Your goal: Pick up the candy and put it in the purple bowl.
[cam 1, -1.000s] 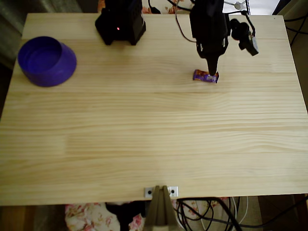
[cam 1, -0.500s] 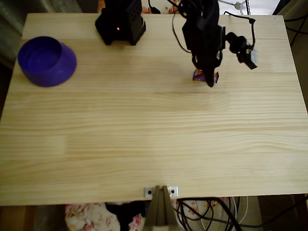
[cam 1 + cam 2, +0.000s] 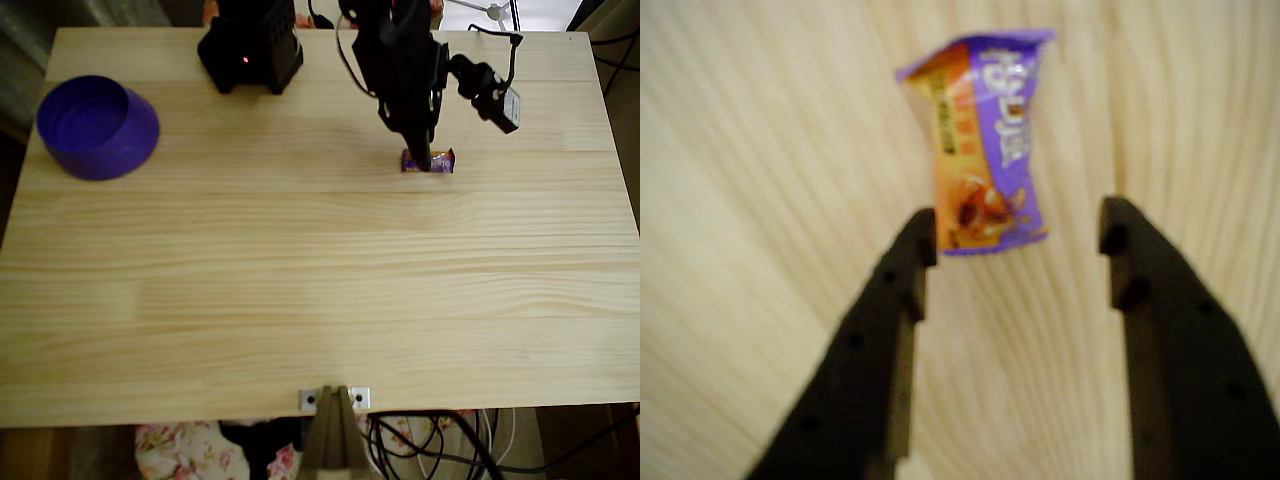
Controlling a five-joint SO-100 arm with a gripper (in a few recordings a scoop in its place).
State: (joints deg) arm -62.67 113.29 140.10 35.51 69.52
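My gripper [image 3: 1018, 245] had its fingers spread apart, the near end of the candy [image 3: 982, 140] sitting right between the tips, upper middle of the wrist view. Purple bowl [image 3: 97, 127] sat way off, upper left overhead.

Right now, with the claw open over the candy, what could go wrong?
The candy sits mostly beyond the open claw, only its near end between the fingertips; closing now might pinch just the crimped edge, or nudge it away. The shiny wrapper could also slip. The purple bowl lies far across the table, so a weak grip may drop it on the way.
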